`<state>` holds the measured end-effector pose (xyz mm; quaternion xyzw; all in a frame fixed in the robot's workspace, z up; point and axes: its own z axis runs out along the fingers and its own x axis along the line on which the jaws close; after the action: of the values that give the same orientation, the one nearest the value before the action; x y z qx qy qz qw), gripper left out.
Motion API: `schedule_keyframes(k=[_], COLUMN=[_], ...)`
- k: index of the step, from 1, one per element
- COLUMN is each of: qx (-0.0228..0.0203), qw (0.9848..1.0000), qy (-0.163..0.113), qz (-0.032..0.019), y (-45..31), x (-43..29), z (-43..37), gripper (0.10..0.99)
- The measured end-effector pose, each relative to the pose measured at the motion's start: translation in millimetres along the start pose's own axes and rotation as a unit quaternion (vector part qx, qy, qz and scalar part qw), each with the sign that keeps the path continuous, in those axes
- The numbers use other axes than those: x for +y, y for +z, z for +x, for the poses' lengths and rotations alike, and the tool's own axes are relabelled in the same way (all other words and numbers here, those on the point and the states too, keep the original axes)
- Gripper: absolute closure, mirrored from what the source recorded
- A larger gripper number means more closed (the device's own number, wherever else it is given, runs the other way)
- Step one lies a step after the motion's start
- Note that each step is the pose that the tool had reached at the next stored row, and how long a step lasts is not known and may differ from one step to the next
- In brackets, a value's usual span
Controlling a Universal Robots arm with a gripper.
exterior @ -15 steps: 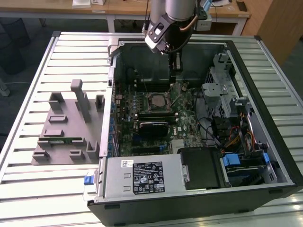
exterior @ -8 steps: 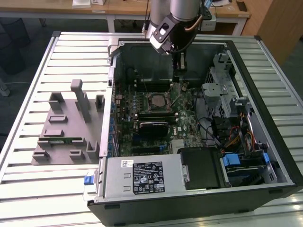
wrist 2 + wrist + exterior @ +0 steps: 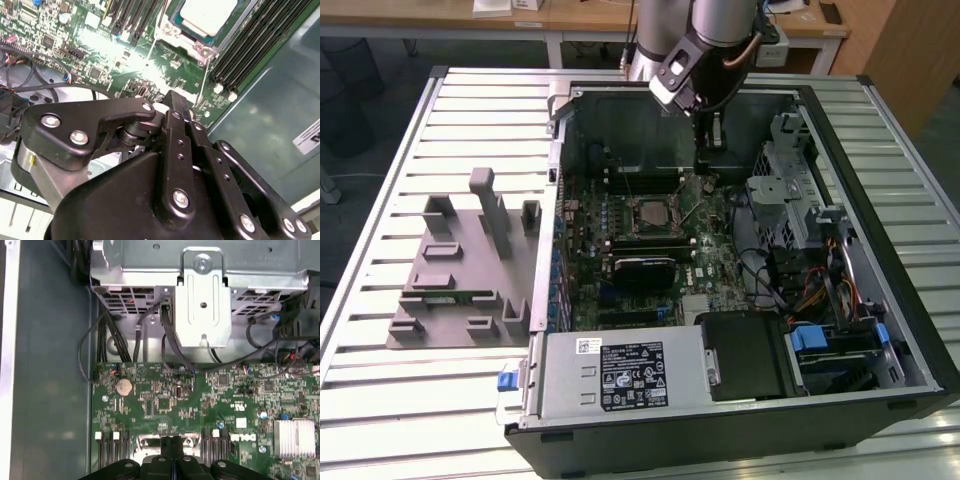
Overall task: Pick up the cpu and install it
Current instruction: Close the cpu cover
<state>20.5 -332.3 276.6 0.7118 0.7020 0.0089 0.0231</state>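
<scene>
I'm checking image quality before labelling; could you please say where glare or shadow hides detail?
Second wrist view: strong glare whitens part of the motherboard and washes out the cpu. Exterior view: even light, with the inside of the computer case dimmer. First wrist view: evenly lit, no harsh glare.

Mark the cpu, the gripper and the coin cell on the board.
cpu (image 3: 206, 14): second wrist view, middle of its silver top.
gripper (image 3: 172, 441): first wrist view, midway between its fingertips.
coin cell (image 3: 123, 386): first wrist view, centre of its round face.
</scene>
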Motion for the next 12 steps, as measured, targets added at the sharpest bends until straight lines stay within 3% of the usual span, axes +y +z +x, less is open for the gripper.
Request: schedule_keyframes(k=[7, 12], qx=[0.0000, 0.0000], qw=[1.0000, 1.0000], qy=[0.000, 0.000], qz=[0.0003, 0.0007], y=[4.1, 11.2], x=[7.8, 10.7], z=[0.2, 0.4], gripper=[0.980, 0.980])
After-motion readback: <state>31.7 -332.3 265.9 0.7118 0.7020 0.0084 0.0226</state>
